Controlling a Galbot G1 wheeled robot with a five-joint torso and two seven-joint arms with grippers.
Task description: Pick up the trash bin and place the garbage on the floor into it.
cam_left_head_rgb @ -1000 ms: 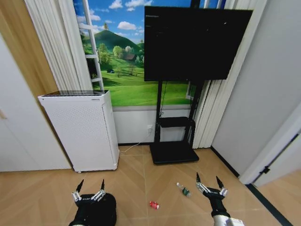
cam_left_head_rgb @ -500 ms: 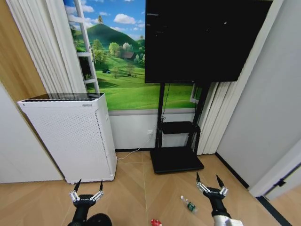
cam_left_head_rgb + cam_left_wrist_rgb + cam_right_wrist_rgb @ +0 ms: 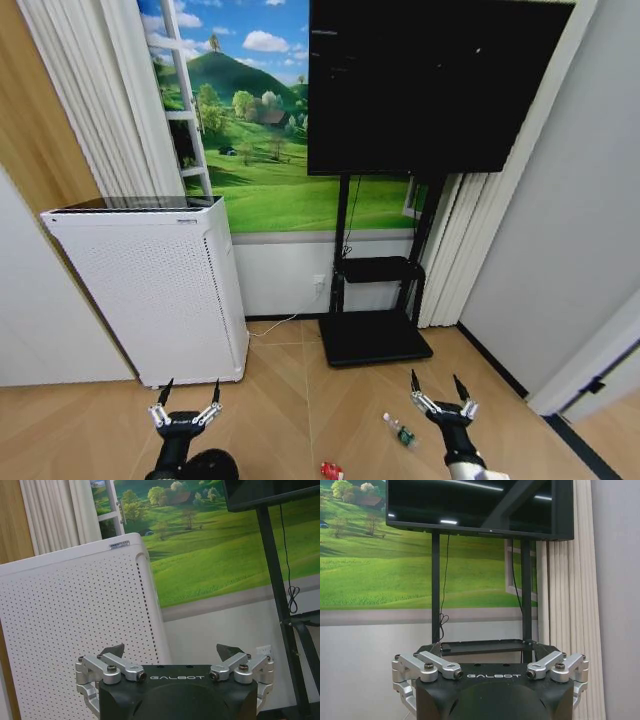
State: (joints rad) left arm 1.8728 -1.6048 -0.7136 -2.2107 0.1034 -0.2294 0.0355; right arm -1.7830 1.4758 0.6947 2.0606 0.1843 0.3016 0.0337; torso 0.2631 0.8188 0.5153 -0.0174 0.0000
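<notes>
The trash bin is seen on the wooden floor just below the left gripper, whose fingers are spread wide. The right gripper (likewise splayed, holding nothing) is held near the small bottle, with a red can lying between bin and bottle.

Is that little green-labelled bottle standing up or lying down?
Lying down: the bottle rests on its side on the wooden floor, beside the right claw.

We are seeing the trash bin, round and black, sitting on the wooden floor at the lower edge of the head view. A clear bottle with a green label is lying tilted nearby, and a red-and-white crumpled piece is lying between them.
</notes>
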